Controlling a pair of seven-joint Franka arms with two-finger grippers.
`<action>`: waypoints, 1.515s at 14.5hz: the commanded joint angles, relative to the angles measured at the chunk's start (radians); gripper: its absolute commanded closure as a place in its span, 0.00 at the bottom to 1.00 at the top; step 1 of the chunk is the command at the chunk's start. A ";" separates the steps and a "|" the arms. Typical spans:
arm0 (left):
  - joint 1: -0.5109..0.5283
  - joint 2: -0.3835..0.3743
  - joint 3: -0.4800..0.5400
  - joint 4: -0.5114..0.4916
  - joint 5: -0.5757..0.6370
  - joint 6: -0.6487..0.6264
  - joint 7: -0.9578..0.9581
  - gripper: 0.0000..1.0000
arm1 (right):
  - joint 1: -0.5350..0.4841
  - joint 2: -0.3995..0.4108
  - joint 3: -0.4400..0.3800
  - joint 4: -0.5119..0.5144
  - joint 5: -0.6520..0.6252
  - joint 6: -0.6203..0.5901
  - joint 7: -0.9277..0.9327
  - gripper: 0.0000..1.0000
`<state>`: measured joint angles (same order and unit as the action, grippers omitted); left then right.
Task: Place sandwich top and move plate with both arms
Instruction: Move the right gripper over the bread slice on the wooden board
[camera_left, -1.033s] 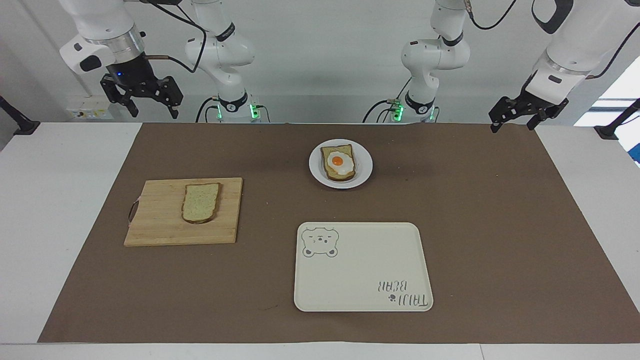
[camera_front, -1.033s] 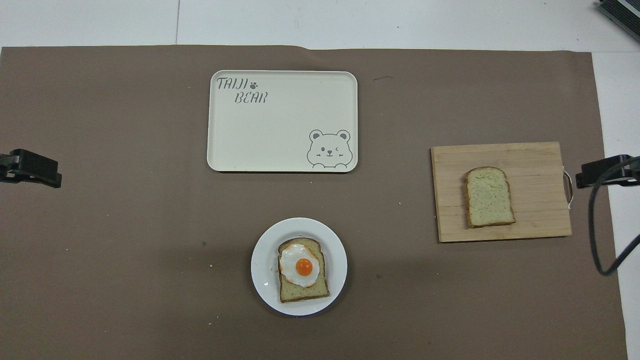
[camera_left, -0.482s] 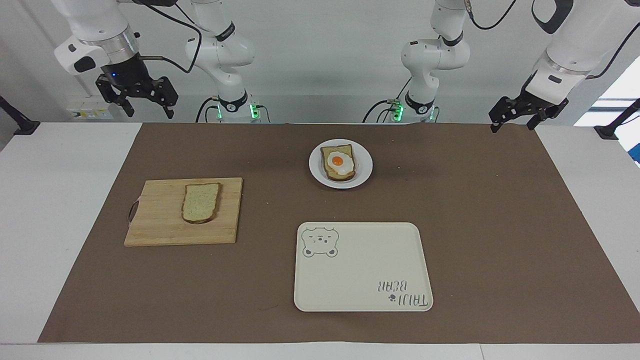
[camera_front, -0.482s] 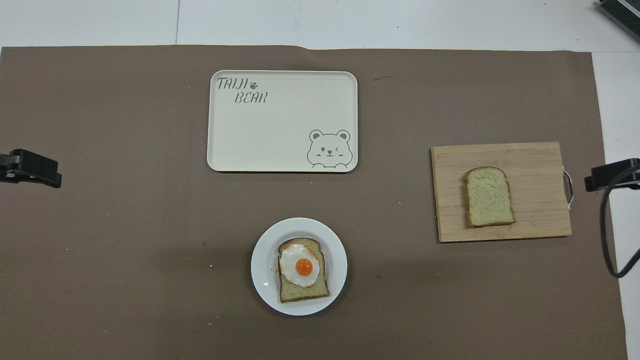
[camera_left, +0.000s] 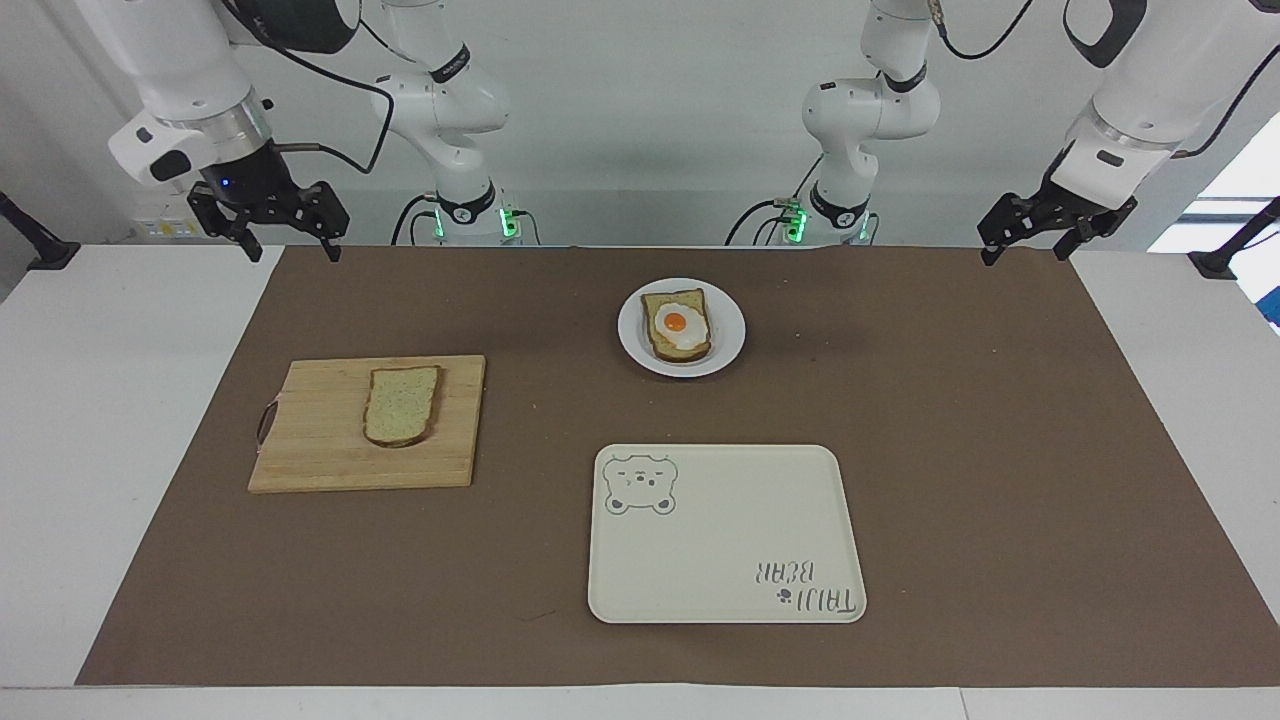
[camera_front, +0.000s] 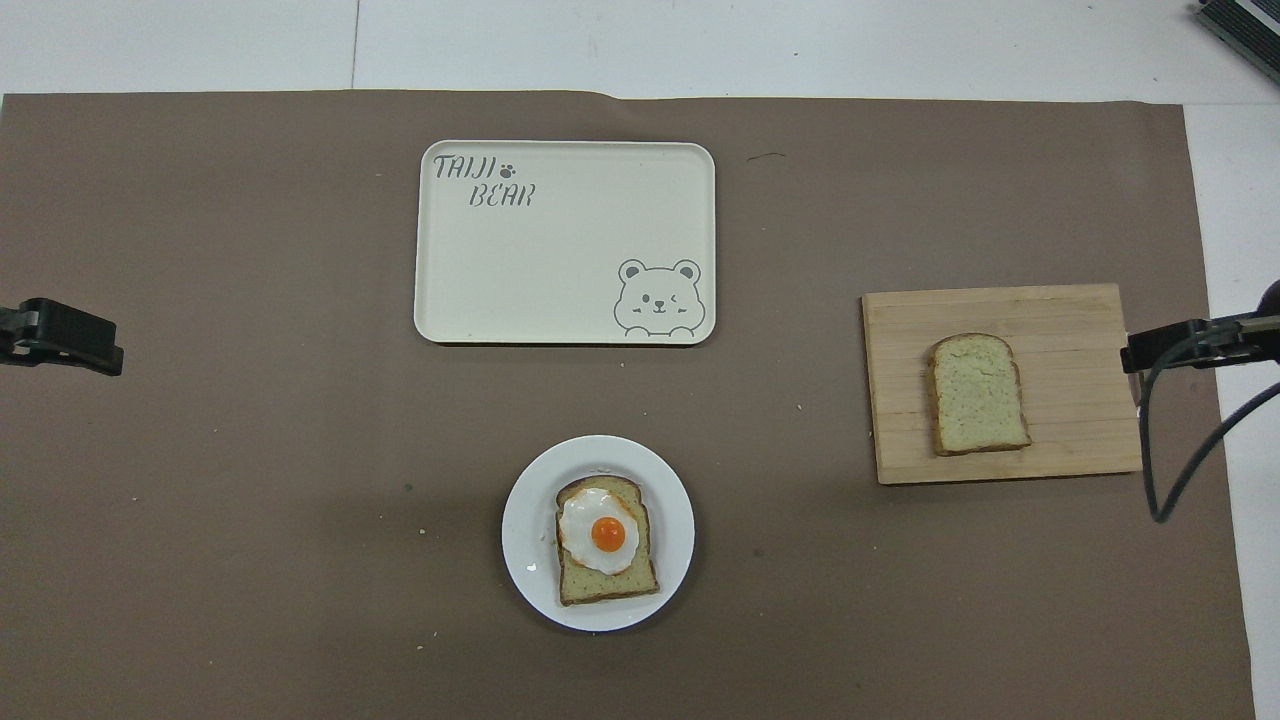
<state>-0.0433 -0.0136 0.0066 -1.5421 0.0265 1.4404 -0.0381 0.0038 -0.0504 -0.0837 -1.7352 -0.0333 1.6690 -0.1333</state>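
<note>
The sandwich top (camera_left: 402, 405) (camera_front: 978, 394), a pale speckled bread slice, lies flat on a wooden cutting board (camera_left: 320, 440) (camera_front: 1080, 330) toward the right arm's end of the table. The small white plate (camera_left: 728, 345) (camera_front: 525, 540) carries a toast slice with a fried egg (camera_left: 678, 325) (camera_front: 605, 540). My right gripper (camera_left: 290, 250) (camera_front: 1170, 345) hangs open and empty in the air over the mat's edge, by the board's handle end. Over the middle of the mat's edge at the other end, my left gripper (camera_left: 1025, 250) (camera_front: 60, 340) waits open and empty.
A cream rectangular tray with a bear drawing (camera_left: 720, 540) (camera_front: 560, 260) lies farther from the robots than the plate. A brown mat (camera_left: 950, 450) covers most of the white table. The board has a small handle loop (camera_left: 265, 420) at its outer end.
My right gripper has come down a little and shifted; seen from overhead its tip now reaches the board's handle end. The left arm, bread, plate and tray have not moved.
</note>
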 joint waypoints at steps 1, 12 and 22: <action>0.010 -0.022 -0.002 -0.021 -0.007 0.000 0.007 0.00 | -0.039 0.024 0.009 -0.059 0.006 0.095 -0.075 0.00; 0.010 -0.022 -0.002 -0.021 -0.007 0.000 0.007 0.00 | -0.071 0.245 0.009 -0.139 0.196 0.388 -0.354 0.00; 0.010 -0.022 -0.002 -0.021 -0.007 0.000 0.007 0.00 | -0.096 0.340 0.009 -0.208 0.256 0.508 -0.594 0.00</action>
<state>-0.0433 -0.0136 0.0067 -1.5421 0.0265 1.4404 -0.0381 -0.0800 0.2955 -0.0853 -1.9068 0.1901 2.1319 -0.6877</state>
